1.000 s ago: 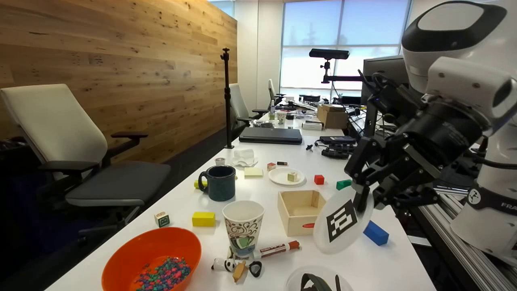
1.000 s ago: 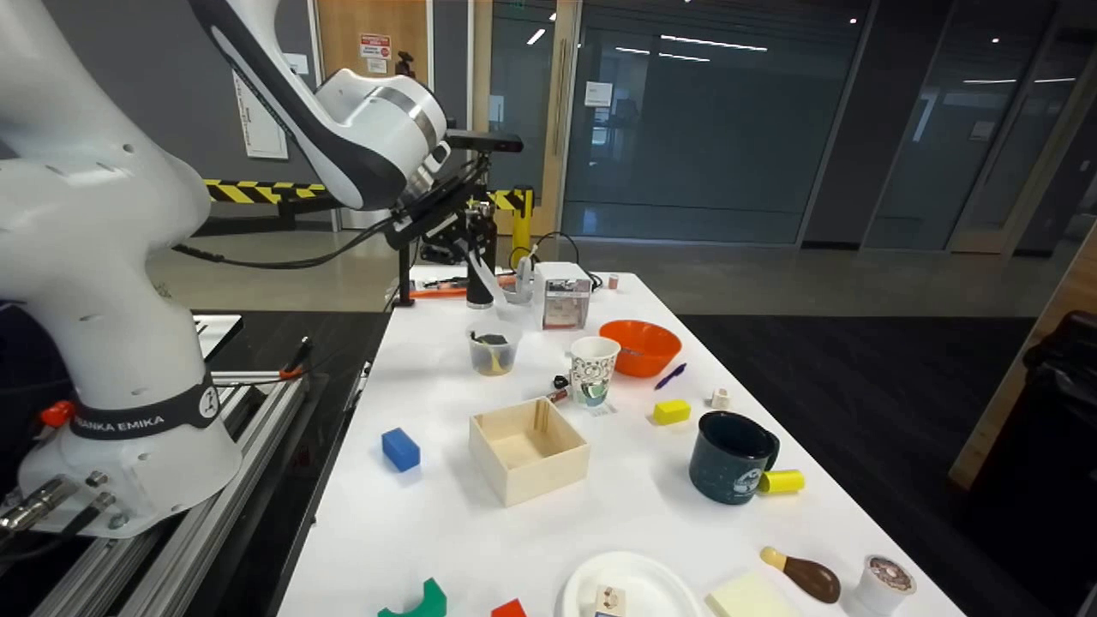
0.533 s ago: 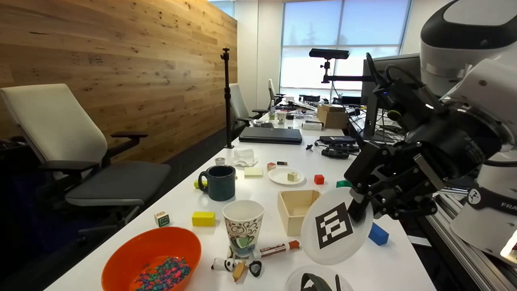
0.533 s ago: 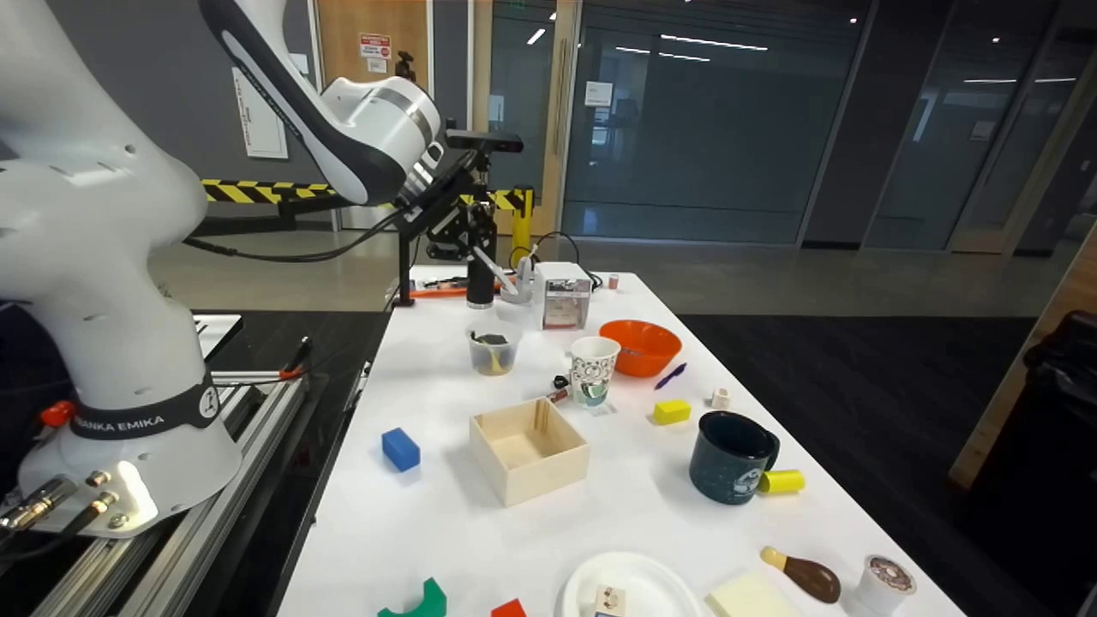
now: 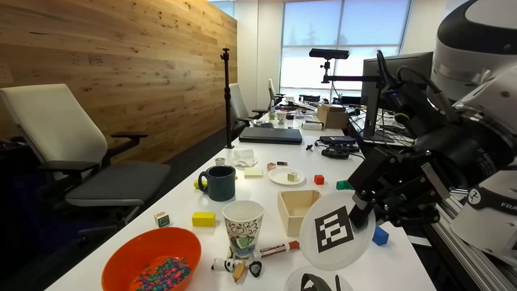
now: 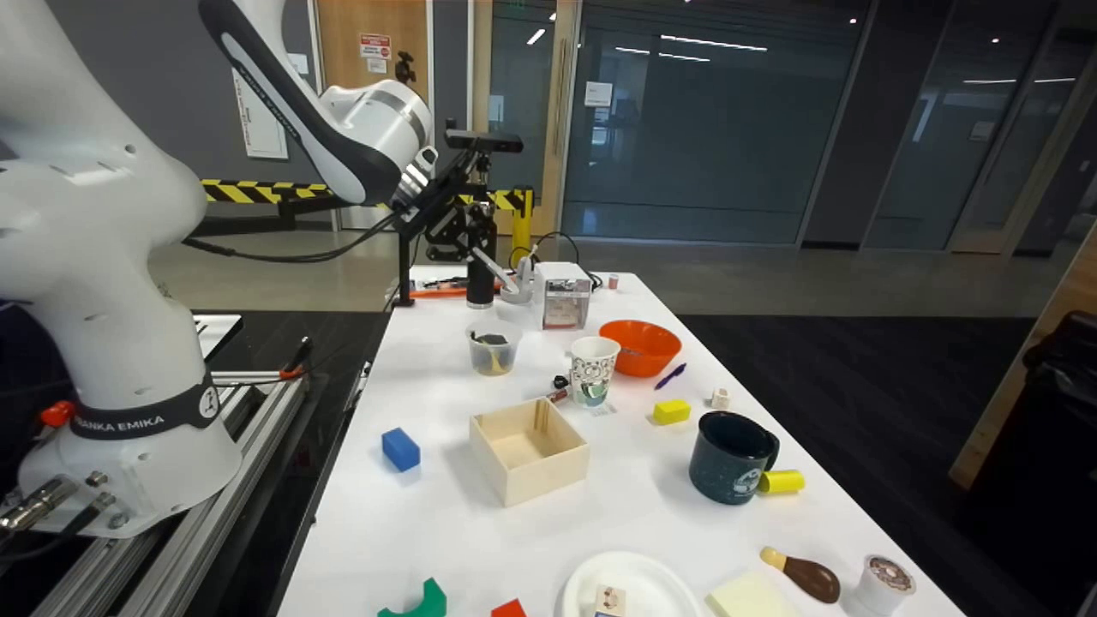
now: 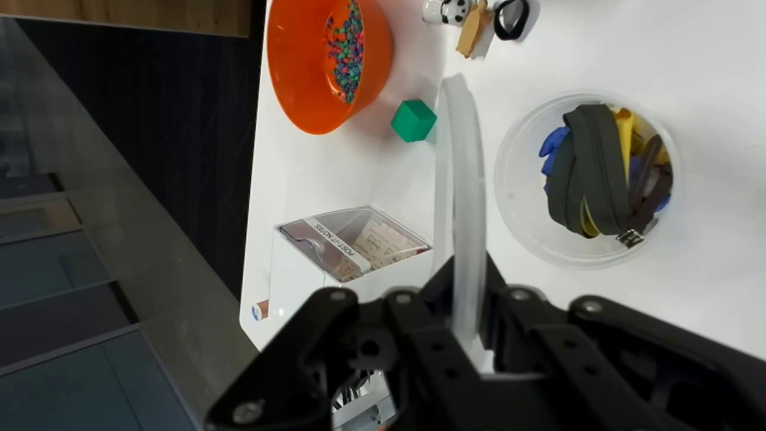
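"What's here, left to right?"

"In an exterior view, an orange bowl of colored pebbles, a patterned paper cup, an open wooden box, then a round translucent lid, tilted in midair above the white table."

"And the gripper?"

"Right of the lid, fingers pinched tight on its edge. Farther right, a blue block."

Your forearm slants down to a bent wrist, pincer angled downward, its two fingers clamped nearly together.
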`<action>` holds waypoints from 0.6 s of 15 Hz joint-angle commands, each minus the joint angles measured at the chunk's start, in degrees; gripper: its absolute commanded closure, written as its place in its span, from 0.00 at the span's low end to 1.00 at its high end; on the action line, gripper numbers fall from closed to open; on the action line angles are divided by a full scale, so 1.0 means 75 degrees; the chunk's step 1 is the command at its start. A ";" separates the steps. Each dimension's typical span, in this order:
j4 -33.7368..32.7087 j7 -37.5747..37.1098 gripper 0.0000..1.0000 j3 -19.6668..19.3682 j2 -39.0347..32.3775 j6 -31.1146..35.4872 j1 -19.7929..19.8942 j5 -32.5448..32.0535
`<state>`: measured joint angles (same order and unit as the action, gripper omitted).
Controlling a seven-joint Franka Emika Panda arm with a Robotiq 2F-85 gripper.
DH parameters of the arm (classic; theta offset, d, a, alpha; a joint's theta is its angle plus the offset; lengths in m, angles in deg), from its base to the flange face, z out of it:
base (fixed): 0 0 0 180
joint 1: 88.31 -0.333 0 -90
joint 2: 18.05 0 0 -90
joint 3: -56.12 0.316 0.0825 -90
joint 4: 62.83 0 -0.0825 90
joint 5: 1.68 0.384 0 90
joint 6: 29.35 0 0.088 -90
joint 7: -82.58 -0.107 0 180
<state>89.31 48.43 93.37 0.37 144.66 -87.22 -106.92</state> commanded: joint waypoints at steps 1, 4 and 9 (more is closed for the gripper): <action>-0.0014 -0.0966 0.98 0.0067 -0.0066 -0.0348 -0.0292 -0.0498; -0.0034 -0.1618 0.98 -0.0028 -0.0343 -0.0499 -0.0341 -0.0905; -0.0009 -0.2313 0.98 -0.0127 -0.1057 -0.1277 -0.0196 -0.1762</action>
<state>89.83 35.19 92.88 -3.30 138.75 -88.96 -115.14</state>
